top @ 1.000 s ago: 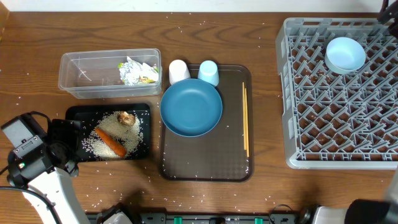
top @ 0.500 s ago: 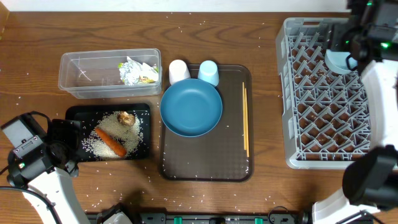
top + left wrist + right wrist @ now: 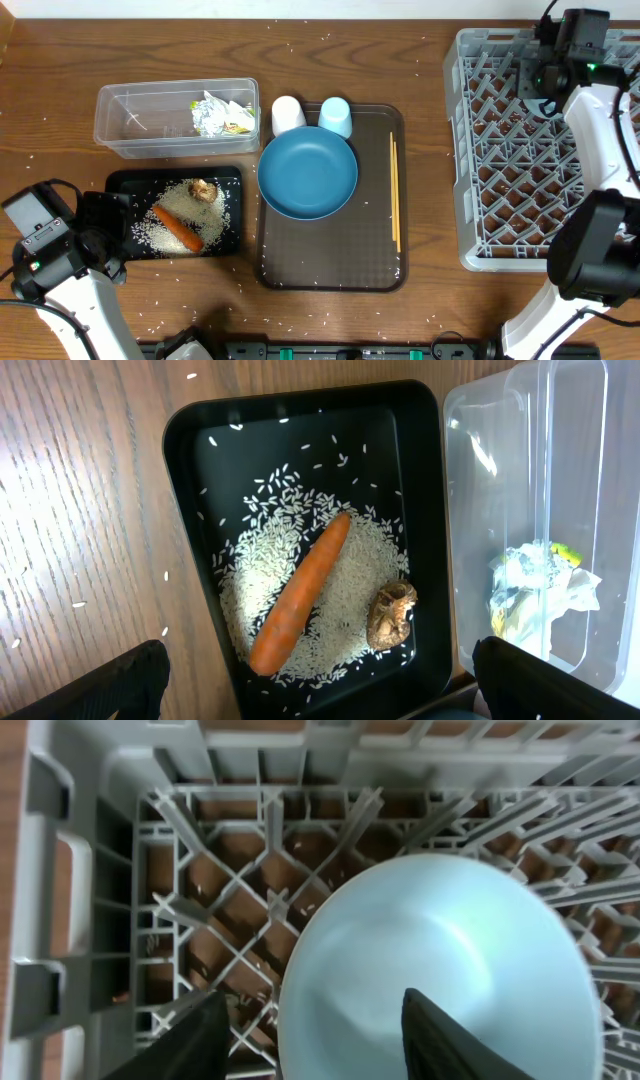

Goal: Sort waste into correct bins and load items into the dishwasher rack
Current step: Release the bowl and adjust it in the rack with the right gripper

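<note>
In the right wrist view my right gripper (image 3: 312, 1010) straddles the rim of the small light-blue bowl (image 3: 460, 960) in the grey dishwasher rack (image 3: 240, 890). One finger is outside and one inside, with gaps still showing. Overhead, that arm (image 3: 570, 45) covers the bowl at the rack's far end. My left gripper (image 3: 320, 690) hangs open over the black tray (image 3: 190, 480), which holds the carrot (image 3: 300, 592), the brown lump (image 3: 391, 614) and rice (image 3: 255, 575). The wrapper (image 3: 218, 113) lies in the clear tub (image 3: 120, 100).
The brown serving tray (image 3: 330, 255) carries the blue plate (image 3: 307, 172), a white cup (image 3: 287, 114), a light-blue cup (image 3: 335, 116) and chopsticks (image 3: 394, 195) along its right side. Rice grains are scattered over the wooden table (image 3: 60, 130).
The right arm has come into view over the rack's far end and lowered onto the bowl, its jaws narrowing around the rim. The left arm has not moved.
</note>
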`<state>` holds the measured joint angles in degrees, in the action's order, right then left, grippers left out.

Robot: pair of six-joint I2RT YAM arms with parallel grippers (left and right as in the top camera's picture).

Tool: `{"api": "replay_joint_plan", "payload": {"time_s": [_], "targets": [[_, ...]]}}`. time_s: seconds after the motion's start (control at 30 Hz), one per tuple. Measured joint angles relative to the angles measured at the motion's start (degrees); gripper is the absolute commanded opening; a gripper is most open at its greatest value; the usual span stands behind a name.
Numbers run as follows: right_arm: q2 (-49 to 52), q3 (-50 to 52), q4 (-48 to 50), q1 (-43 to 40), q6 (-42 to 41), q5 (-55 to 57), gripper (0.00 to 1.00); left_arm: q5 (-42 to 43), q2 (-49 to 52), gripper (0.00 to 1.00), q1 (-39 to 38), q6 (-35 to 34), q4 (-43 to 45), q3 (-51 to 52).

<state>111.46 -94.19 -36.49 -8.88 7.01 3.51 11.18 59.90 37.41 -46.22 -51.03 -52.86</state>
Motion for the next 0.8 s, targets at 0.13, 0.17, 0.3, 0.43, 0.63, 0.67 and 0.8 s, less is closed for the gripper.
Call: {"api": "replay_joint_plan", "payload": {"time_s": [0.13,0.17,0.3,0.43,0.63,0.67,0.8], "targets": [[1.2,0.0,-1.4,0.0,0.0,0.0,0.37,0.0,0.0,0.98,0.0,0.0,0.0,0.0],[1.5,0.0,-1.6,0.0,0.1,-0.1,0.36,0.0,0.0,0.98,0.0,0.0,0.0,0.0],[1.9,0.0,-1.8,0.0,0.1,-1.1,0.36,0.0,0.0,0.98,0.0,0.0,0.0,0.0],[1.9,0.0,-2.7,0.0,0.2,-1.6,0.30,0.0,0.0,0.98,0.0,0.0,0.0,0.0],[1.9,0.1,-3.7,-0.4,0.2,-2.0,0.18,0.0,0.0,0.98,0.0,0.0,0.0,0.0],[1.9,0.2,-3.7,-0.5,0.4,-2.1,0.14,0.0,0.0,0.98,0.0,0.0,0.0,0.0],[1.9,0.3,-3.8,-1.6,0.5,-3.5,0.01,0.0,0.0,0.98,0.0,0.0,0.0,0.0]]}}
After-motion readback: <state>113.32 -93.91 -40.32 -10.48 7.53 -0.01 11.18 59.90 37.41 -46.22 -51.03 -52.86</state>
